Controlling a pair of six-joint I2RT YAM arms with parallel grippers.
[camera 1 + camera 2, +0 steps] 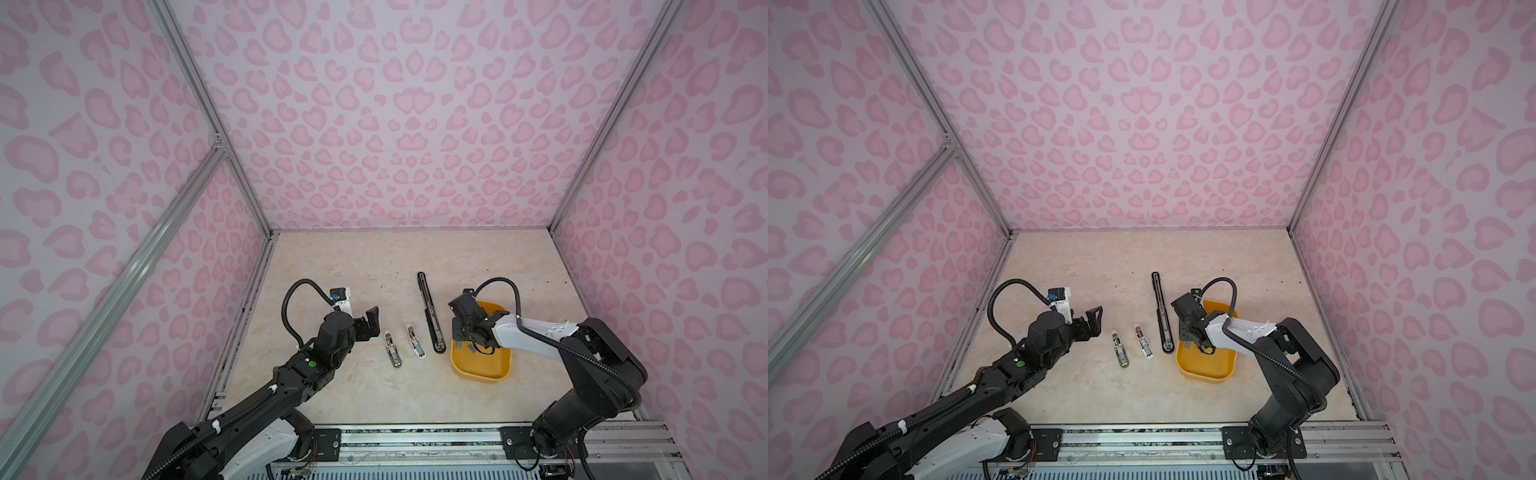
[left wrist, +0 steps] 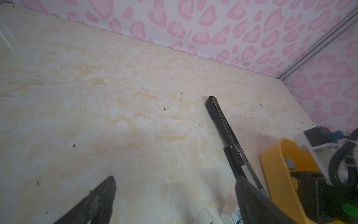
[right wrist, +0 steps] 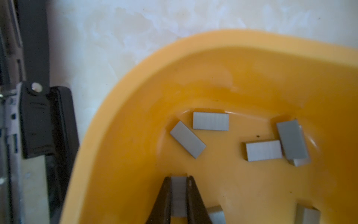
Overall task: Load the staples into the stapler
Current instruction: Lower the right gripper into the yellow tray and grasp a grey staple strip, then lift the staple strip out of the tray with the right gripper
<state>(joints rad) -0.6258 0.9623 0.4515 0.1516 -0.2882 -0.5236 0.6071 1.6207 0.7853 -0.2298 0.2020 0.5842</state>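
Several flat grey strips of staples lie loose in an orange tray. My right gripper reaches down into the tray and is shut on one strip of staples, which sits edgewise between the two fingers. A long black stapler lies opened flat just left of the tray, with its metal channel showing in the left wrist view. My left gripper hovers open and empty over the table, left of two small staplers.
The second small stapler, white-bodied, lies between the grey one and the long black stapler. The orange tray sits at the right, under my right wrist. Pink patterned walls enclose the table on three sides; a metal rail runs along the front.
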